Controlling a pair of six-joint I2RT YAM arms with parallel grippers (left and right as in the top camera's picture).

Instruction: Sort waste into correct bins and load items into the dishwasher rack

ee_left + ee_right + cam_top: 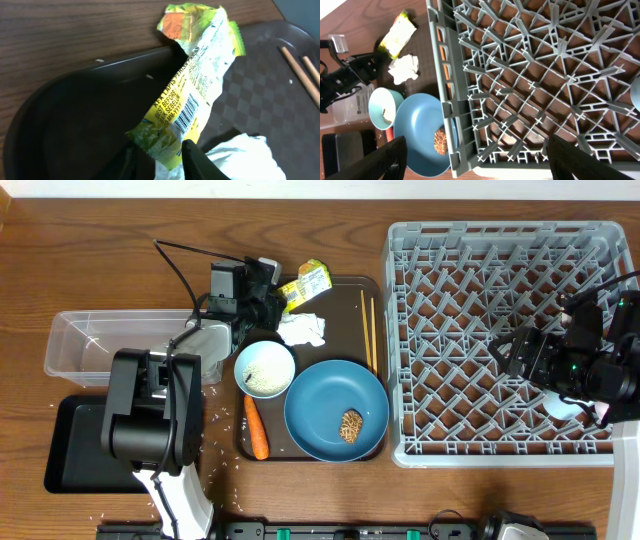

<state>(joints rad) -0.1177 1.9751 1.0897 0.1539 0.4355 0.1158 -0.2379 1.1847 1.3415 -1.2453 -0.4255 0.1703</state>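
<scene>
My left gripper (272,302) (164,162) is closing on the lower end of the green-yellow snack wrapper (306,282) (195,85), which lies over the brown tray's back-left rim. Crumpled white paper (302,328) (240,155) lies just beside it. On the tray are the light blue bowl (265,368) with rice, the carrot (257,427), the blue plate (325,405) holding a brown food piece (351,426), and the chopsticks (369,330). My right gripper (520,352) (477,160) is open and empty above the grey rack (500,250) (530,75). A light blue cup (566,408) shows partly under the right arm.
The brown serving tray (352,288) sits between the arms. The clear tub (85,345) and the black tray (75,450) are at the left, partly hidden by my left arm. Rice grains are scattered on the table near them.
</scene>
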